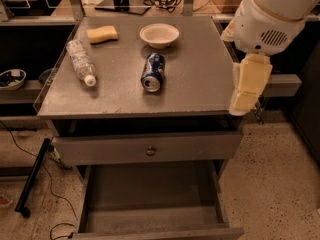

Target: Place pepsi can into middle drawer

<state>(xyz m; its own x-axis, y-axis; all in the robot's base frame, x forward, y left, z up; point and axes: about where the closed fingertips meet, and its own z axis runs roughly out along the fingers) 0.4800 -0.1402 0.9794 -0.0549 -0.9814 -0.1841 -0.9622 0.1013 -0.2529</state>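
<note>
The pepsi can (153, 72) lies on its side near the centre of the bench (200, 74), with one silver end turned toward 6 o'clock and the blue body running back toward 12 o'clock. It is in contact with the bench top only and touches nothing else. From the can, a white bowl (159, 35) stands upright at 12 o'clock, near but apart from it. A yellow sponge (102, 34) rests at 11 o'clock, close to the rear left corner. A clear water bottle (81, 62) lies on its side at 9 o'clock, with its white cap pointing toward 5 o'clock. The hand (242, 104) hangs at 3 o'clock from the can, at the right edge of the bench and well apart from the can. It points downward beneath the white arm housing (270, 14). It carries nothing, and whether it is spread or pressed together cannot be told (its cream-coloured body shows as one slab in this view). Below the bench top, a grey drawer front (100, 149) with a small round knob (150, 150) sits pushed in. Beneath it, at 6 o'clock from the can, the middle drawer (150, 204) is pulled out toward the camera, showing its flat grey floor and low side walls. The can is not in it.
</note>
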